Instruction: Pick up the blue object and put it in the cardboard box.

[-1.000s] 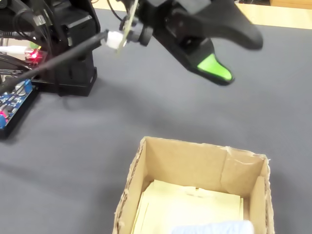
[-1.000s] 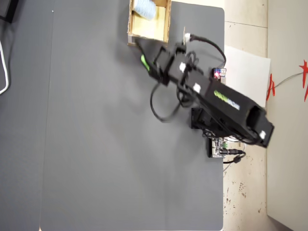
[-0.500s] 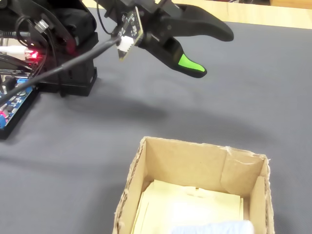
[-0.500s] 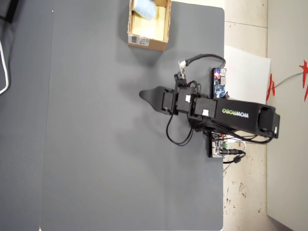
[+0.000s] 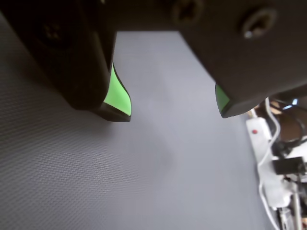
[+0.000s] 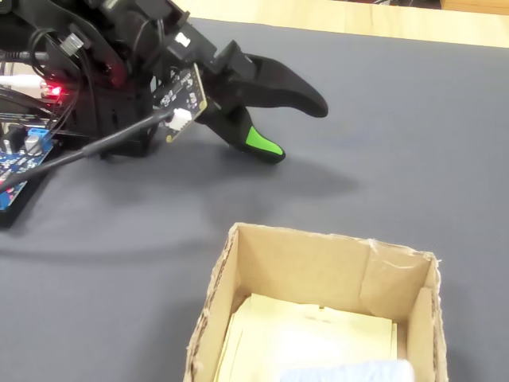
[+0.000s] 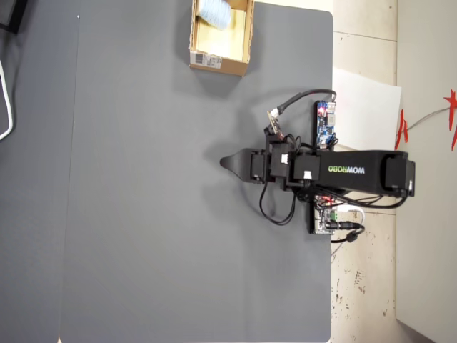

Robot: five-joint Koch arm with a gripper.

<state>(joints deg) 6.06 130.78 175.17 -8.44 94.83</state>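
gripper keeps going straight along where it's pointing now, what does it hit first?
Most likely the bare grey mat. The gripper, jaws open and empty, tilts downward with nothing between or ahead of its tips in the wrist view. The cardboard box sits well off that line. Depth is hard to judge.

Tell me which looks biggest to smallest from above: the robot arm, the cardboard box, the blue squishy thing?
1. Robot arm, though it sits nearer the camera.
2. Cardboard box.
3. Blue object inside the box.
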